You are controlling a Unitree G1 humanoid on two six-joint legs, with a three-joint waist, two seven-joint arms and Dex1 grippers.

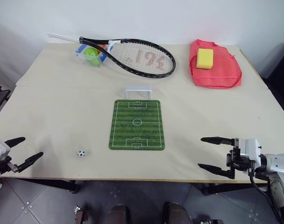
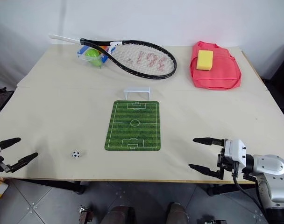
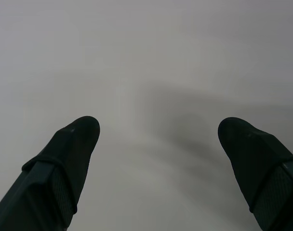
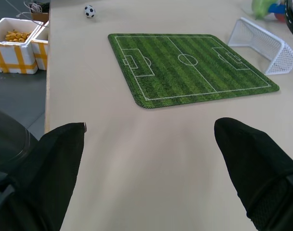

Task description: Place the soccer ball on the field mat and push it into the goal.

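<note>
Your left gripper (image 1: 21,150) hovers at the table's (image 1: 62,107) near edge, fingers spread and empty; the soccer ball (image 1: 81,153) lies just to its right, off the field mat (image 1: 137,124). Your right gripper (image 1: 208,152), also spread wide and empty, points toward the mat, with the goal (image 1: 138,91) at the mat's far end.

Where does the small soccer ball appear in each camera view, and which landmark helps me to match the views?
Left eye view: the soccer ball lies on the bare table, near the front edge, left of the field mat.
Right eye view: same place, left of the mat.
Left wrist view: not in it.
Right wrist view: near the upper edge, beyond the mat's corner.
Shared landmark: the green field mat.
</note>
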